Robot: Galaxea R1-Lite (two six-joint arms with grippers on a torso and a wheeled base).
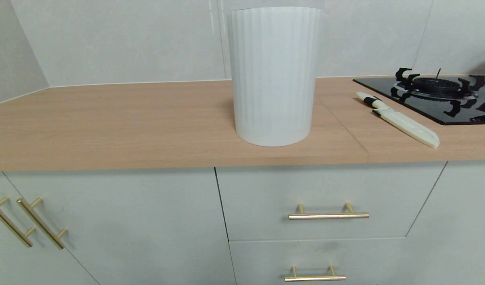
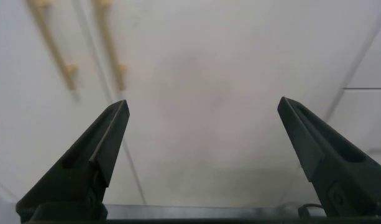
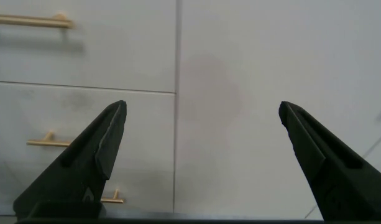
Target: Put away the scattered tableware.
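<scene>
Head view showed you the white ribbed container point(image 1: 272, 75) standing upright near the middle of the wooden tabletop point(image 1: 107, 122). The knife point(image 1: 398, 119) lay flat on the tabletop to the container's right, well apart from it and just beside the black stove point(image 1: 428, 105), with its tip toward the front edge. Below were pale cabinet fronts and a gold drawer handle point(image 1: 328, 215). In the left wrist view your left gripper point(image 2: 202, 102) had its fingers point(image 2: 94, 152) spread wide and empty, facing the cabinet doors. In the right wrist view the right gripper point(image 3: 202, 104) was also spread wide and empty, facing the drawer fronts.
</scene>
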